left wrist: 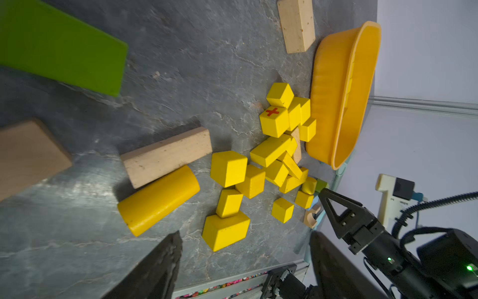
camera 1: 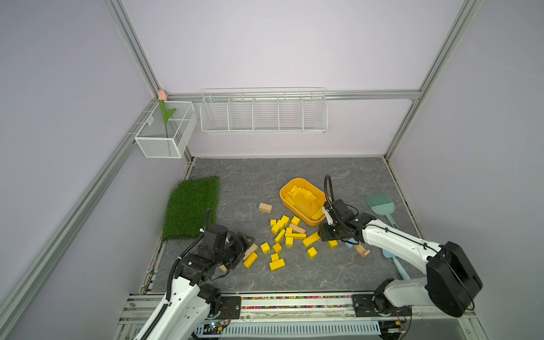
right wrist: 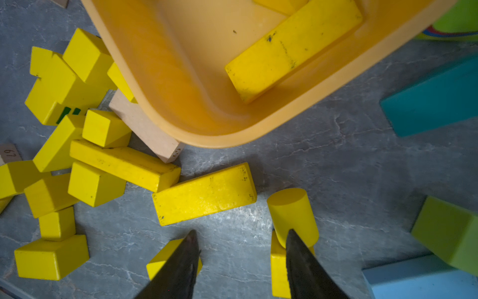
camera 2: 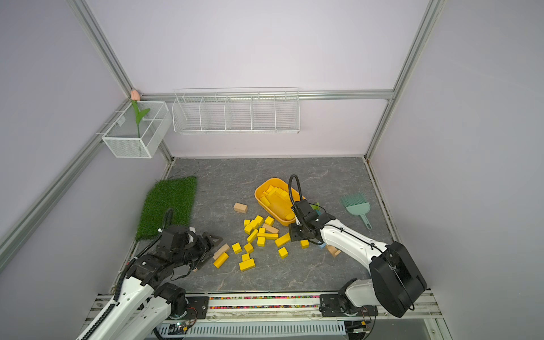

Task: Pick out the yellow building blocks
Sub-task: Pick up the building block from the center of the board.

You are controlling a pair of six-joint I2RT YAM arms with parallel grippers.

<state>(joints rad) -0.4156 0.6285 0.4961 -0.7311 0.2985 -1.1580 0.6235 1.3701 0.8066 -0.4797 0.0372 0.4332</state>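
Take the lying yellow cylinder (left wrist: 157,200) as the likely next pick for the left gripper (left wrist: 245,271), shown in the left wrist view with jaws spread wide and nothing between them. Mind the tan bar (left wrist: 166,158) pressed along the cylinder's side: work one finger into the seam between the two, or else take the flat ends, to guard against rolling under a skewed squeeze. Close only with both pads square, then lift straight up before swinging toward the yellow-orange tub (camera 1: 282,196), already loaded with a number of yellow pieces. Look for the rest of the yellow building blocks (camera 1: 289,241) scattered on the grey floor (camera 1: 250,182) between the two arms, just beside the tub's near end, with a few plain tan blocks (camera 1: 265,207) mixed in, and leave those lying. Treat the right gripper (right wrist: 241,238) as empty too, jaws apart over bare floor, one tip overlapping a short yellow cylinder (right wrist: 292,214) and near a long yellow bar (right wrist: 204,194). Centre on one piece alone before shutting. Avoid crossing arms over the pile.
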